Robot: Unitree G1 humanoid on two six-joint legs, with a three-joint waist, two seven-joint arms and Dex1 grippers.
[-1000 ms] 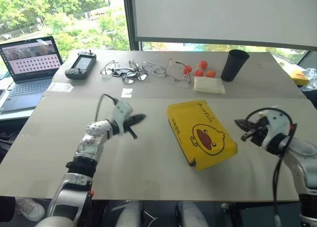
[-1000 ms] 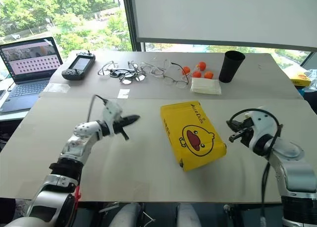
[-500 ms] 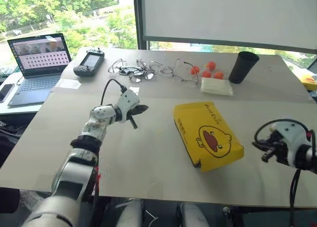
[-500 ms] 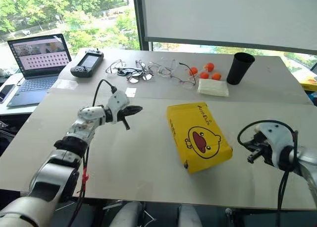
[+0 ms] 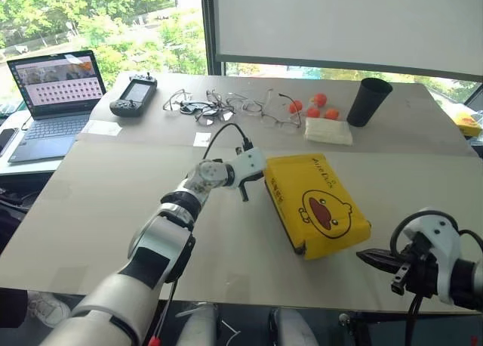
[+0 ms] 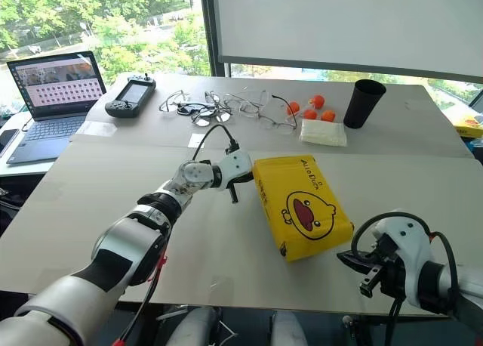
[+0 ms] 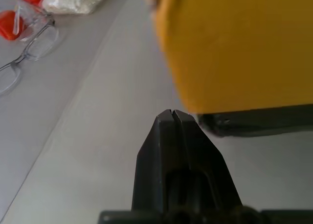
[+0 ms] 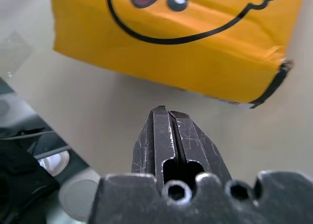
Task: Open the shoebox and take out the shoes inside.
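Observation:
The yellow shoebox [image 5: 317,202] with a duck face lies shut on the table, right of the middle. The shoes are hidden. My left gripper [image 5: 258,178] is shut and empty, its tips close against the box's left side near the far corner. In the left wrist view the shut fingertips [image 7: 172,112] stand just short of the yellow lid [image 7: 234,48]. My right gripper [image 5: 362,256] is shut and empty, low by the table's near edge, pointing at the box's near right corner. The right wrist view shows its tips [image 8: 166,109] a short way from the box wall [image 8: 186,62].
Along the far side of the table lie a laptop [image 5: 49,89], a black controller [image 5: 134,97], several pairs of glasses [image 5: 226,108], orange balls [image 5: 313,106], a white cloth packet [image 5: 328,131] and a black cup [image 5: 370,100]. Bare table surrounds the box.
My left gripper has swung right, from the bare table to the box's left side. My right gripper has drawn back from beside the box toward the near table edge.

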